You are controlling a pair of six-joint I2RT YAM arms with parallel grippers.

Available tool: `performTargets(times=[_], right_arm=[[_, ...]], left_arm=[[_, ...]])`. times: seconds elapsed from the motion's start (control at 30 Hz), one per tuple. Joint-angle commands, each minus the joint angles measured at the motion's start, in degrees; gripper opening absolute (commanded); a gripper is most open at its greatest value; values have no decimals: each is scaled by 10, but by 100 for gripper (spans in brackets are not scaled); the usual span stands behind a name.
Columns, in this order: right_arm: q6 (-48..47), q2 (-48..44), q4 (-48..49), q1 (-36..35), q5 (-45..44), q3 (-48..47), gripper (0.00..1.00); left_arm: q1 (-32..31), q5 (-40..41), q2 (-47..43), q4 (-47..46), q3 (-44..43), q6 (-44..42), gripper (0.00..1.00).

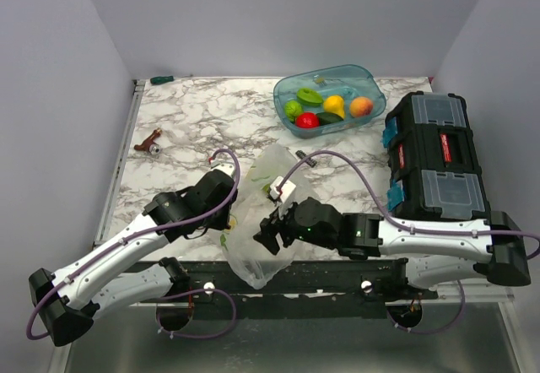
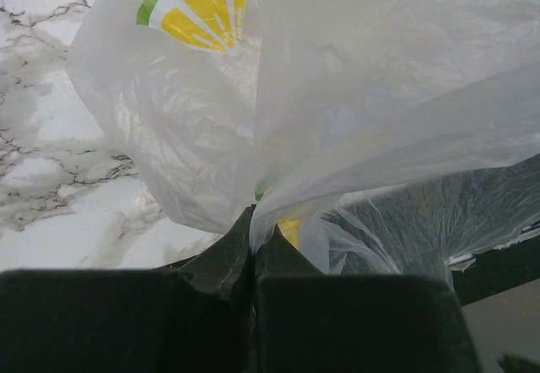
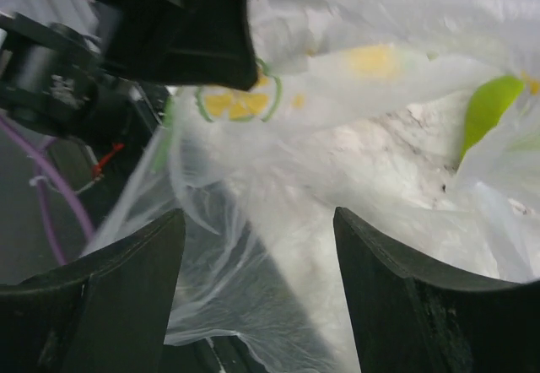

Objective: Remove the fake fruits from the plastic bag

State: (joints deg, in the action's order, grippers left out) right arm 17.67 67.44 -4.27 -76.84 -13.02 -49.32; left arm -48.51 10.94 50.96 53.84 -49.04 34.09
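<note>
Two arms reach over a white, grey-veined, marble-look counter (image 1: 194, 116).

Top view: the plastic bag (image 1: 268, 221), thin crinkled see-through film, lies at the near edge between the arms, with its lower end hanging over that edge. The left jaws are at its left side, the right jaws at its lower right. At the far side, a rigid teal see-through oval tub (image 1: 371, 86) holds the fake fruits (image 1: 308, 120), which are glossy green, dark green, red and yellow, plus an orange ball (image 1: 361, 105). A black toolbox (image 1: 434, 158) with clear lid panels sits at the right; its red label is too small to read.

Left wrist view: the left jaws are pressed together, pinching a gathered fold of bag. A lemon slice print (image 2: 202, 10) shows yellow segments and a green rim.

Right wrist view: the right jaws stand wide apart and grip nothing, with slack film between them. A second slice print (image 3: 236, 103) is visible. A green patch (image 3: 494, 107) lies behind the film; print or fruit cannot be told.
</note>
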Motion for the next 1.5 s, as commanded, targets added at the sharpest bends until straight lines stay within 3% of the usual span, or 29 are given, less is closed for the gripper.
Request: performTargets(times=[0.0,0.1,0.23,0.4,0.57,0.77,0.93,1.2,1.47], right_arm=[[-13,14,56,1,-79,33,71],[-16,45,70,0,-128,49,66],[-9,108,123,0,-154,50,65],[-22,194,198,-2,-257,42,65],[-87,269,256,-2,-349,15,60],[-197,343,322,2,-373,-21,61],[-263,385,376,13,-381,-33,66],[-278,424,420,45,-396,-41,76],[-262,453,440,76,-385,-41,96]], left_arm=[[-4,-4,-6,-1,4,0,0],[-4,-5,-6,-1,4,-1,0],[-4,-5,-6,-2,3,-1,0],[-5,-3,-13,-1,4,1,0],[-5,-5,-19,-4,4,-1,0],[-5,-15,-18,-6,3,-5,0],[-5,-15,-21,-7,4,-6,0],[-5,-15,-22,-7,4,-5,0],[-5,-17,-16,-8,4,-6,0]])
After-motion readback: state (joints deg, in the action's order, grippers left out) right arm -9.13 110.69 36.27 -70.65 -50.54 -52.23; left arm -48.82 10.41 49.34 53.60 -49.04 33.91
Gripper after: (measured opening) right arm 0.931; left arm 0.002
